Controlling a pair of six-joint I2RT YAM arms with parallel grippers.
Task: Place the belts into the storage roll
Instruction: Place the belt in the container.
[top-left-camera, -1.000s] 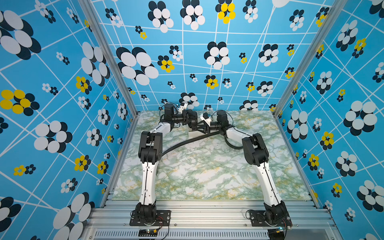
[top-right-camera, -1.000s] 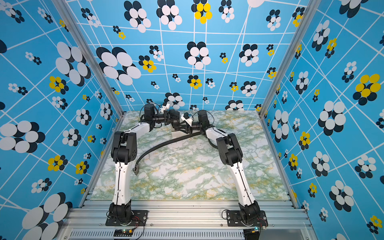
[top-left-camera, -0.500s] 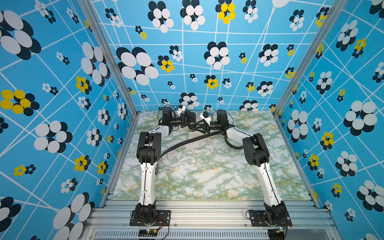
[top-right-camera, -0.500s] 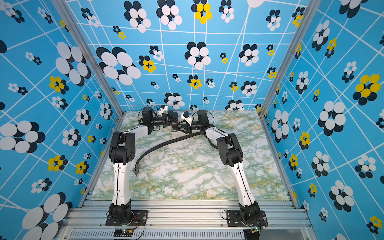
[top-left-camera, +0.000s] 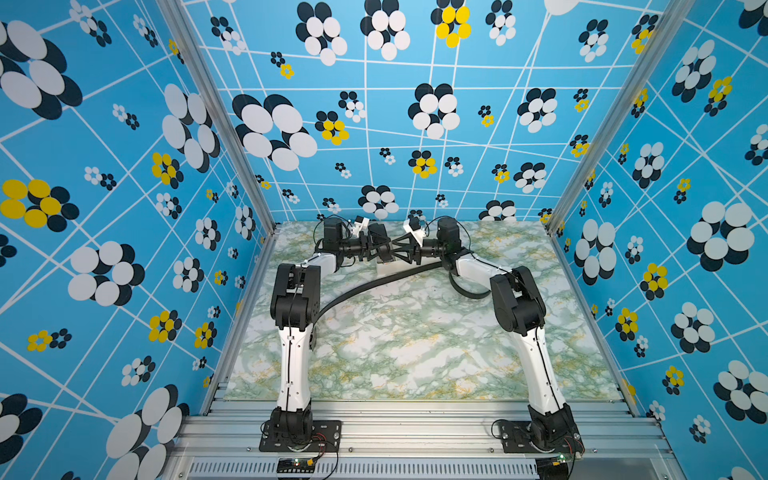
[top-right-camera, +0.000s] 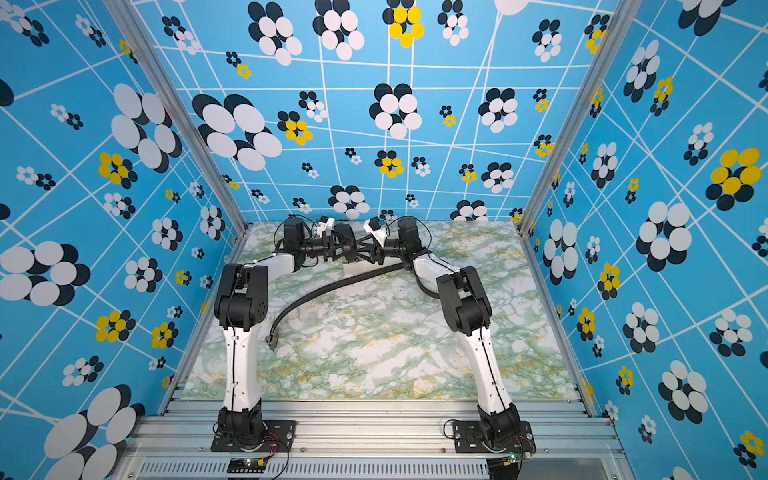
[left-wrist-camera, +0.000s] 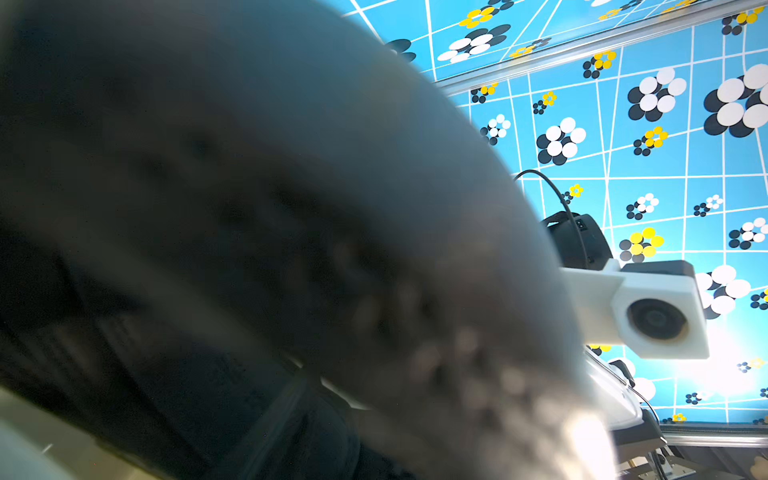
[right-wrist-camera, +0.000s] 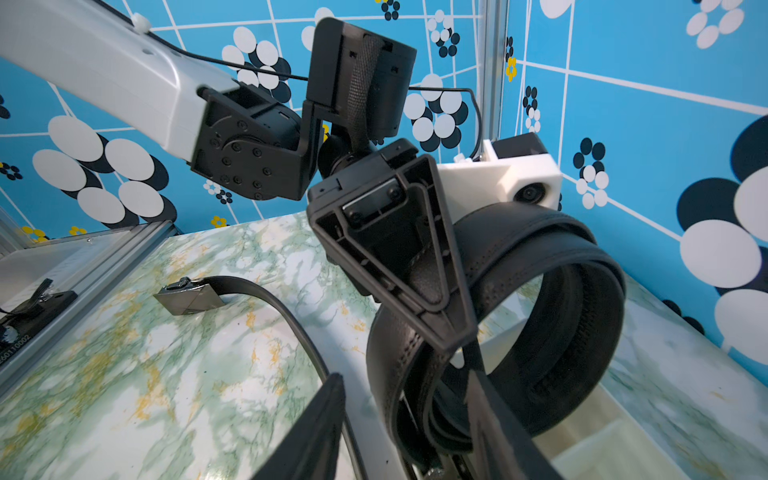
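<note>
The coiled belt (right-wrist-camera: 540, 257) stands on its edge in the air, just above the storage roll (right-wrist-camera: 602, 436) at the far middle of the counter (top-left-camera: 415, 345). The compartments lie close below it, so I judge the coming move is mostly downward. The right claw (right-wrist-camera: 403, 365) is the nearer one; its fingers stand apart, astride the near wall of the coil, one with a gap to it. The left claw (top-left-camera: 383, 251) meets it tip to tip from the opposite side — how wide it stands I cannot tell. The loose belt (right-wrist-camera: 266, 299) lies apart in a long curve on the counter.
</note>
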